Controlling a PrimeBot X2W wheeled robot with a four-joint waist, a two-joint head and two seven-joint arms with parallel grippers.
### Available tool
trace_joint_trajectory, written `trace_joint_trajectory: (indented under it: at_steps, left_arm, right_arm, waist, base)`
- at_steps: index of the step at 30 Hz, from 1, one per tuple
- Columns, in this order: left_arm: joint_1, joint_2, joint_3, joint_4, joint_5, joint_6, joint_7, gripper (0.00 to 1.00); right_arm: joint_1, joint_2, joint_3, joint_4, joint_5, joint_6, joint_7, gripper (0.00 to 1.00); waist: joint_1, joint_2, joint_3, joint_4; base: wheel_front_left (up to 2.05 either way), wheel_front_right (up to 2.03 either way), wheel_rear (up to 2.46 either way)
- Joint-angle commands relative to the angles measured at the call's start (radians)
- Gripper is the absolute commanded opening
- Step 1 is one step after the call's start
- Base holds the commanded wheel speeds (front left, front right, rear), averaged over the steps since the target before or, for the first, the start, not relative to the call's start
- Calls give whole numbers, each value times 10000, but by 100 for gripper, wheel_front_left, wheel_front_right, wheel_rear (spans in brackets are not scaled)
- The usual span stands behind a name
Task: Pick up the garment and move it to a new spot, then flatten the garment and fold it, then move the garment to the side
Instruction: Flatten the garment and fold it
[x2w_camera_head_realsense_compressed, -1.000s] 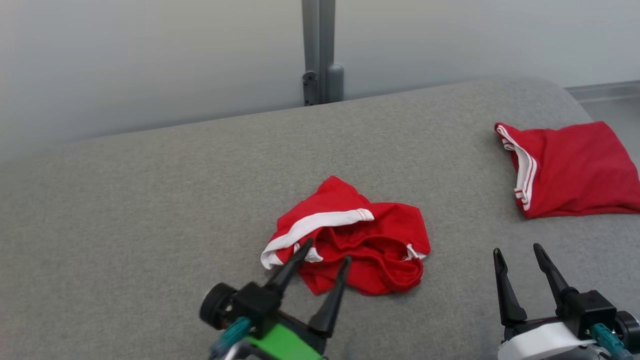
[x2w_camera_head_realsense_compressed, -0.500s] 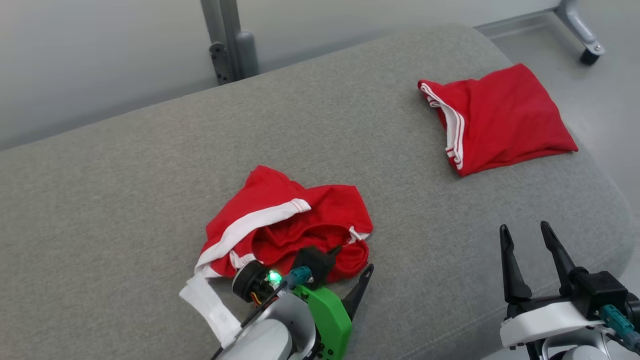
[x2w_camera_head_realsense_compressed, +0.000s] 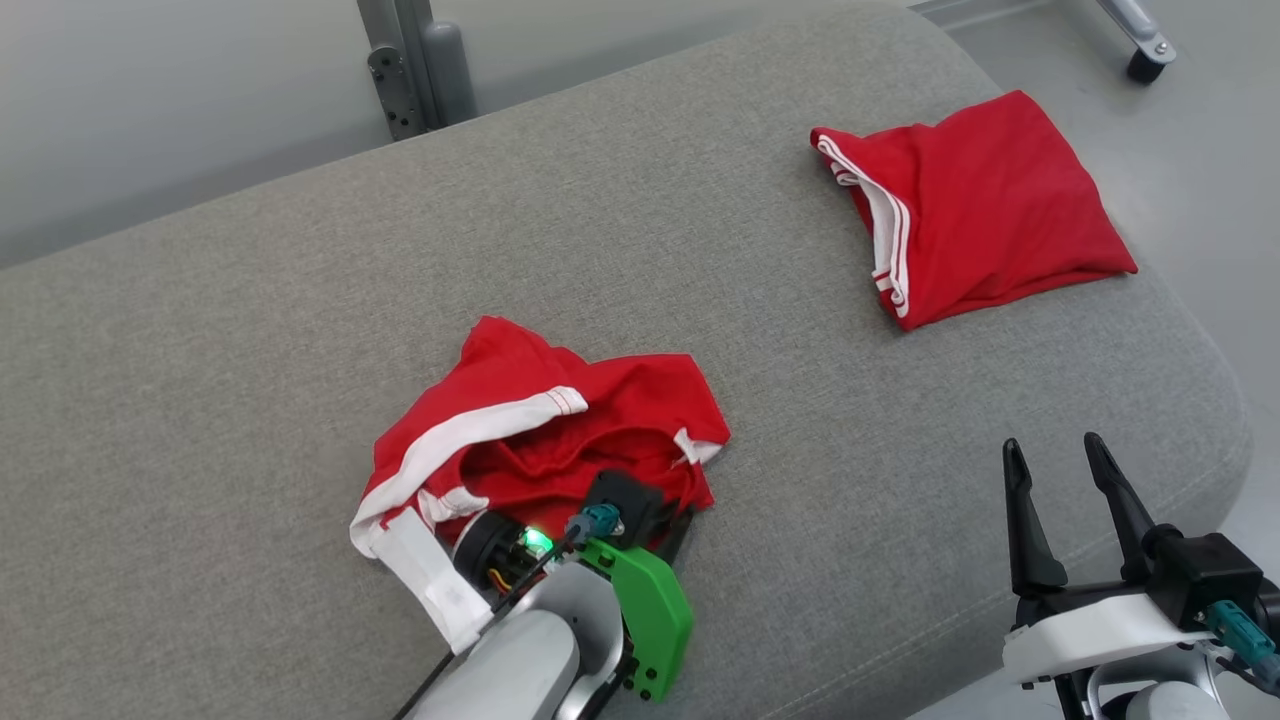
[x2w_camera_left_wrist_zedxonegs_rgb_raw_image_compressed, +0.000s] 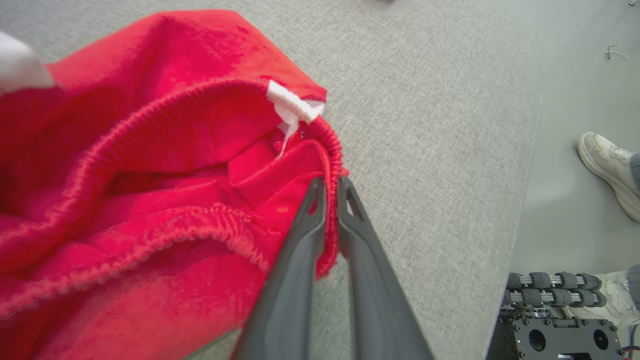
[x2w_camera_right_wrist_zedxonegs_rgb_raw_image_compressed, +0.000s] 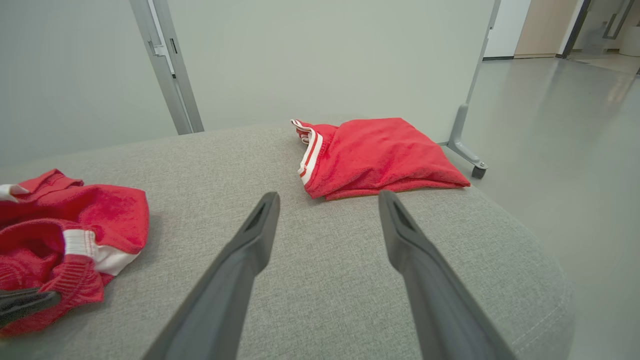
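The garment (x2w_camera_head_realsense_compressed: 560, 430) is lying crumpled on the grey cushion (x2w_camera_head_realsense_compressed: 250, 330), near its front edge and a little left of the middle. It is red, with a white band along one side. The left gripper (x2w_camera_left_wrist_zedxonegs_rgb_raw_image_compressed: 330, 182) is gripping it. In the left wrist view the two fingers (x2w_camera_left_wrist_zedxonegs_rgb_raw_image_compressed: 300, 260) are pressing almost together, and the red ribbed hem is sitting between them at the garment's right edge, just below a small white tab (x2w_camera_left_wrist_zedxonegs_rgb_raw_image_compressed: 292, 107). In the head view the left wrist is lying over the near edge of the garment.

The right gripper (x2w_camera_head_realsense_compressed: 1051, 442) is hanging with its fingers wide apart over the front right corner of the cushion. It is holding nothing and is well apart from the garment.

A folded garment (x2w_camera_head_realsense_compressed: 970, 200), also red with white stripes, is resting at the far right of the cushion. Behind the cushion a grey post (x2w_camera_head_realsense_compressed: 410, 60) is standing against the wall. A pale shoe (x2w_camera_left_wrist_zedxonegs_rgb_raw_image_compressed: 607, 165) is showing on the floor in the left wrist view.
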Motion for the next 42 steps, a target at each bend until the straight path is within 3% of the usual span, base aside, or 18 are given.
trace_joint_trajectory:
  at_steps: [1,4,13,17,26,35,36,37,38,39,42]
  left_arm:
    - [-284,40,104,-62,-108,104,-187,0]
    - [-465,34,392,-496,-409,122,-781,0]
    - [-1378,59,1535,-3524,-1545,-131,-2613,0]
    - [-1230,481,1991,-4681,-1783,-307,-2932,0]
    - [1863,1735,1838,-4810,-3080,-650,-2788,0]
    - [4561,2188,1628,-4197,-4516,-903,-3133,0]
    - [4679,2194,1622,-4177,-4608,-924,-3175,11]
    - [4738,2227,1602,-4152,-4622,-925,-3172,35]
    - [4765,2260,1586,-4124,-4595,-933,-3200,92]
    - [4799,2270,1531,-4078,-4659,-948,-3155,100]
    - [4817,2278,1412,-3943,-4898,-959,-2942,100]
  right_arm:
    - [17,-7,-13,12,-58,-14,-29,100]
    - [100,-8,-28,20,-42,-14,-29,100]
    - [270,-8,-92,64,-149,-14,-29,100]
    - [352,-10,-92,79,-198,-14,-27,100]
    - [598,-8,-212,185,-181,-14,-29,100]
    - [854,-8,-309,365,-346,-14,-29,100]
    - [853,-11,-323,373,-356,-14,-29,100]
    - [848,-13,-336,379,-370,-14,-29,100]
    - [847,-11,-313,389,-398,-14,-29,100]
    - [839,-8,-298,402,-411,-14,-29,100]
    - [798,-11,-249,447,-426,-14,-29,100]
  waist:
    - [-1,0,-128,239]
    - [-1,0,-230,465]
    - [-1,0,-559,1336]
    - [-1,0,-699,1759]
    - [-1,0,-870,2746]
    - [-1,0,-1013,3490]
    - [-1,0,-1023,3558]
    - [-1,0,-1034,3607]
    - [-1,0,-1054,3652]
    - [-1,0,-1077,3689]
    - [-1,0,-1156,3735]
  base:
    - [0,0,0]
    - [0,0,0]
    - [0,0,0]
    - [0,0,0]
    - [0,0,0]
    - [0,0,0]
    - [0,0,0]
    - [0,0,0]
    - [0,0,0]
    - [0,0,0]
    - [0,0,0]
